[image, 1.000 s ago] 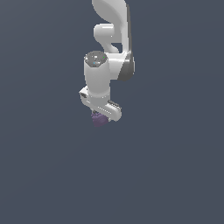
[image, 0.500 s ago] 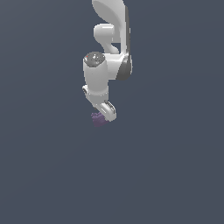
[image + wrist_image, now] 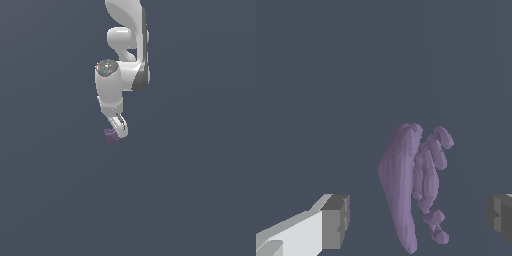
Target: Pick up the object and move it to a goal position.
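purple, bumpy and dull, the object (image 3: 413,185) lies on the plain grey-blue surface (image 3: 190,190), directly under the end effector (image 3: 119,131). in the exterior view i see it only as a small purple patch (image 3: 112,136) showing at the fingertips on that view's left; the rest is hidden behind the white finger.

in the wrist view the end effector (image 3: 418,220) is wide open and grips nothing. one grey pad (image 3: 336,221) stands on one side of the object and the other pad (image 3: 500,216) on the opposite side, with clear space between each pad and the lump. the object sits between them, nearer the middle than either pad.

the object's long axis runs across the line joining the pads, so i judge that closing would bear on its narrow width. whether the pads have reached the object's height i cannot tell.

no container appears in either view, and no goal marker is visible.
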Controlling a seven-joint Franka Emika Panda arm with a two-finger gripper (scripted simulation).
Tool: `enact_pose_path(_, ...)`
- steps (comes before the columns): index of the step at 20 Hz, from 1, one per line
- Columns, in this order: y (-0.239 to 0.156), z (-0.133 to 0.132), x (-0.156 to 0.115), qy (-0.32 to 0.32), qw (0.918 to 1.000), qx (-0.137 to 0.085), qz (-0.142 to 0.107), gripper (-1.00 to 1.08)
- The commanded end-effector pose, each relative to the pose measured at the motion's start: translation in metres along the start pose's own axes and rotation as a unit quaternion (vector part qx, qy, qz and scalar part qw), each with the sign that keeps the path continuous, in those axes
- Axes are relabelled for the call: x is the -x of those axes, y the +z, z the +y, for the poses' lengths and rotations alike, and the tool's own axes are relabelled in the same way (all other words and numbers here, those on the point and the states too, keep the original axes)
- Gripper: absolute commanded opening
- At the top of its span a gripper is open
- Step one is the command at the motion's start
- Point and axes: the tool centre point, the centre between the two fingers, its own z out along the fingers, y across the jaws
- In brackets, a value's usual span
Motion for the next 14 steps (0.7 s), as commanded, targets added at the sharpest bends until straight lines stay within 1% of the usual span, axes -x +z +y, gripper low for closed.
enact_pose_path(1, 0.001, 0.002, 0.001, 0.014, 0.9999, 0.000, 0.000, 1.00)
enact_pose_path(9, 0.003, 0.004, 0.001, 0.021, 0.9998, 0.000, 0.000, 1.00)
enact_pose_path(14, 0.018, 0.005, 0.001, 0.022, 0.9998, 0.000, 0.000, 1.00)
